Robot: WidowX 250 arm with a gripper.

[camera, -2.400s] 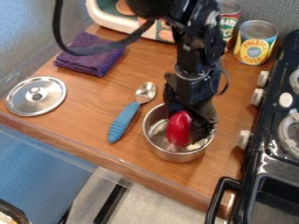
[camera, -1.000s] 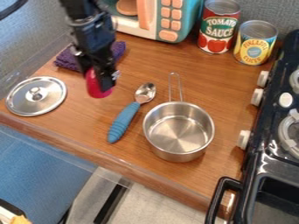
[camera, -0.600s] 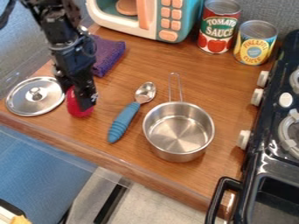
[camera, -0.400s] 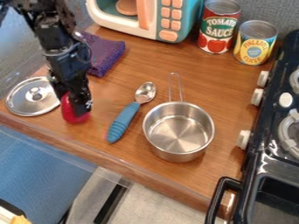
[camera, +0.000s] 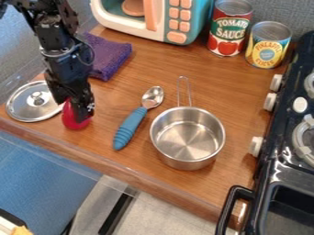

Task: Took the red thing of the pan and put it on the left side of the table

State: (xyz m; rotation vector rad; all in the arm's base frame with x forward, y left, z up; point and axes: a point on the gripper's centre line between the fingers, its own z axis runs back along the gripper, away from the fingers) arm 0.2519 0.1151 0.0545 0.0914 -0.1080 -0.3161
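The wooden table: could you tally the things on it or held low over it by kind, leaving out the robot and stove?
Cans: 2
Pan: 1
Lid: 1
Spoon: 1
Purple cloth: 1
Toy microwave: 1
Red thing: 1
Total: 8

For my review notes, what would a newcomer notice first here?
Probably the red thing at the gripper, between the lid and the blue-handled spoon. Next, the shiny pan right of the spoon. Behind them, two bright cans stand near the stove.
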